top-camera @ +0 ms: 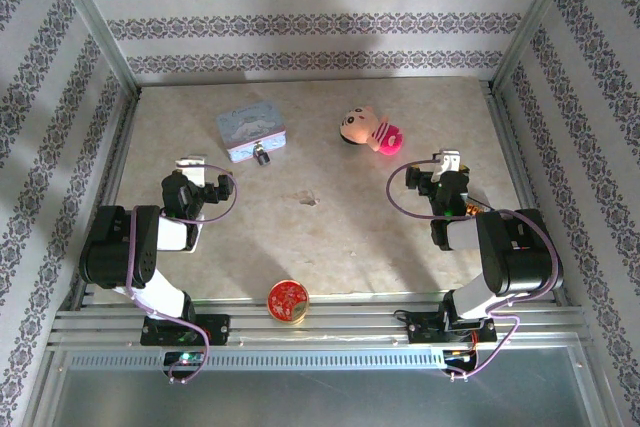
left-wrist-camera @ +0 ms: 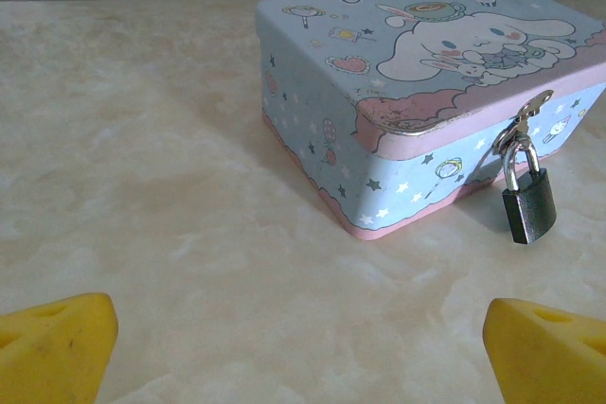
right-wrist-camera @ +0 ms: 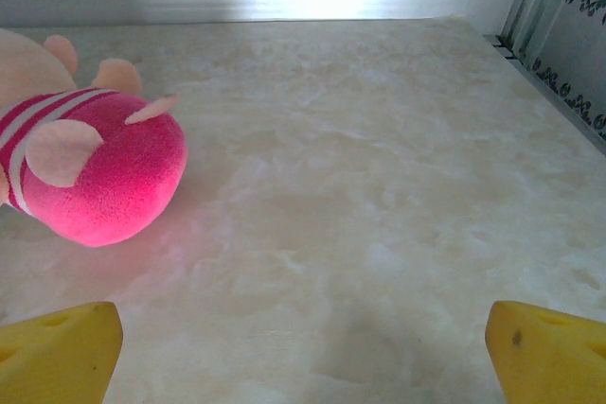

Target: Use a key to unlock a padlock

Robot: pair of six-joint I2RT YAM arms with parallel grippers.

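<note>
The padlock (top-camera: 262, 156) is tiny and dark with a silvery shackle. It hangs from the hasp of a pale blue tin (top-camera: 250, 132). In the left wrist view the padlock (left-wrist-camera: 527, 203) dangles at the middle of the tin's (left-wrist-camera: 417, 82) front side, ahead and to the right of my left gripper (left-wrist-camera: 298, 352). That gripper's yellow fingertips (left-wrist-camera: 55, 347) stand far apart, open and empty. A tiny greyish speck mid-table looks like the key (top-camera: 308, 199). My left gripper (top-camera: 192, 162) rests at the left. At the right my right gripper (top-camera: 450, 159) (right-wrist-camera: 303, 352) is open too, over bare table.
A pink plush toy (top-camera: 368, 129) (right-wrist-camera: 95, 172) lies at the back, just left of and beyond the right gripper. A round red tin (top-camera: 287, 301) sits at the near edge between the arm bases. Patterned walls with metal rails (right-wrist-camera: 544, 7) enclose the table.
</note>
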